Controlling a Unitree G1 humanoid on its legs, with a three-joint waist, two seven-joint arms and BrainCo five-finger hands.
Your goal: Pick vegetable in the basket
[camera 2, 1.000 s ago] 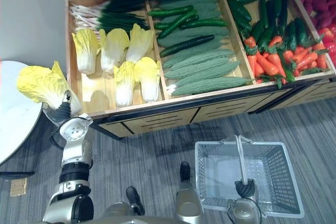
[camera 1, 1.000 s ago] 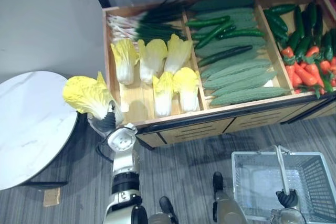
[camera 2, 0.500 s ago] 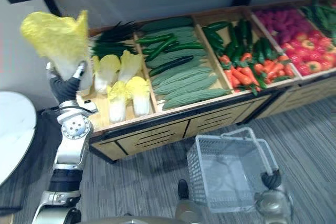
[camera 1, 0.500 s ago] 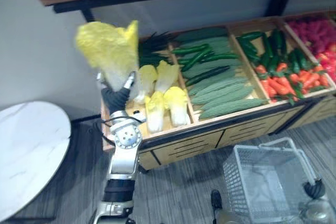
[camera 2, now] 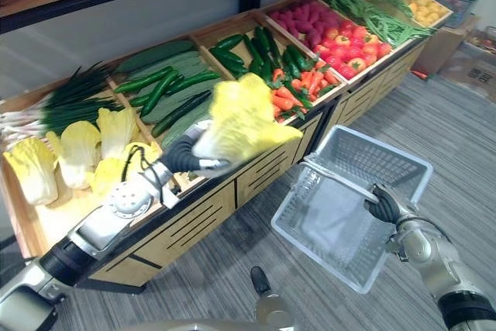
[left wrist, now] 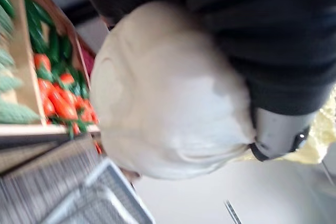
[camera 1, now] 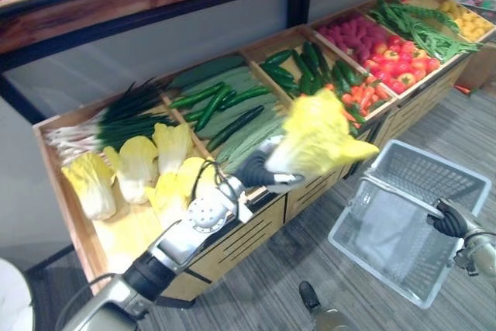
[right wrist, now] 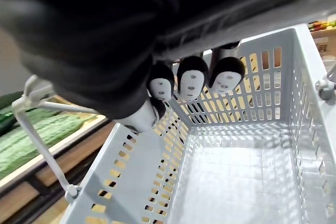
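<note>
Swinging across the front of the wooden produce stand [camera 1: 232,239], the left hand [camera 1: 254,170] now carries the yellow cabbage [camera 1: 318,139] out in the air before the middle bins, close to the left rim of the white basket [camera 1: 364,232] but, as far as I can judge, not yet over its opening. A second ago that cabbage hung low at the far left beside the round white table. Half a second ago it was raised high over the left end of the stand, so it has crossed most of the way, though the head camera has turned as well. The fingers seem curled round the pale stalk end [left wrist: 168,93], with one silver finger [left wrist: 278,132] pressed to it; the leaves hide the rest of the grip. The right hand [camera 2: 382,205] has its dark-tipped fingers [right wrist: 191,80] wrapped round the basket's handle [camera 1: 397,191], and the basket, which earlier sat level and low, now tilts toward the cabbage, with nothing in it. The picking looks done and only the drop-in remains. The other cabbages [camera 1: 139,168] lie in their bin at the left.
</note>
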